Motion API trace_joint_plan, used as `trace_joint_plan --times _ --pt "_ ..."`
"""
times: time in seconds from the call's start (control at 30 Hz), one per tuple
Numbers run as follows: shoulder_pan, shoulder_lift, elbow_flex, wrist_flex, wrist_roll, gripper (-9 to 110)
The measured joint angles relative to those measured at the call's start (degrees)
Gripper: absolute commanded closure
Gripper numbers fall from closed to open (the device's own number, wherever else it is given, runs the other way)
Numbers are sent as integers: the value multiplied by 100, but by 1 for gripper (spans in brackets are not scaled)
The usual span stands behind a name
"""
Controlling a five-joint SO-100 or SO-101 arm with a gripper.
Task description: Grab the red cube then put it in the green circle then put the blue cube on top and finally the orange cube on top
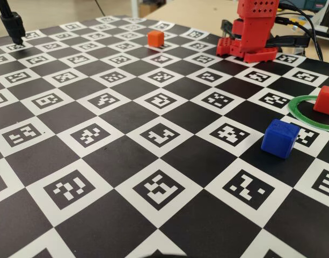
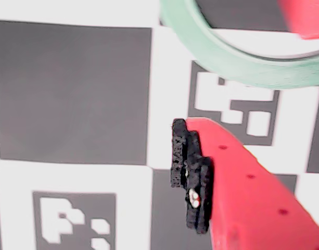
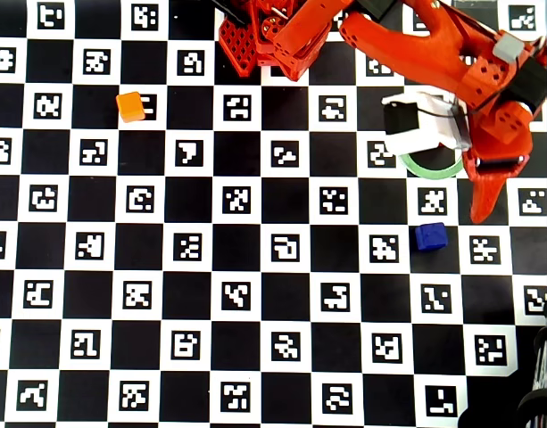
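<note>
The red cube (image 1: 326, 100) sits inside the green circle (image 1: 309, 117) at the right edge of the fixed view. In the wrist view, the blurred red cube (image 2: 305, 18) and part of the green circle (image 2: 237, 67) lie at the top. The blue cube (image 1: 280, 138) rests on the board just in front of the ring, outside it. The orange cube (image 1: 155, 38) stands far off at the back. In the overhead view my gripper (image 3: 490, 192) hovers right of the ring (image 3: 431, 169) and up-right of the blue cube (image 3: 430, 236). It is open and empty. Only one padded finger (image 2: 190, 172) shows in the wrist view.
A black-and-white checkerboard of marker tiles (image 3: 282, 245) covers the table. The arm's red base (image 1: 250, 32) stands at the back. A black stand (image 1: 13, 24) rises at the back left. The arm hides the red cube in the overhead view.
</note>
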Motion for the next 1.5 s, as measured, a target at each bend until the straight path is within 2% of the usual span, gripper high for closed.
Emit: trace_joint_plan --times 0.5,1.5 --pt "571 -1433 -545 -211 -264 51" --pt "721 -1582 -545 -1028 -554 52"
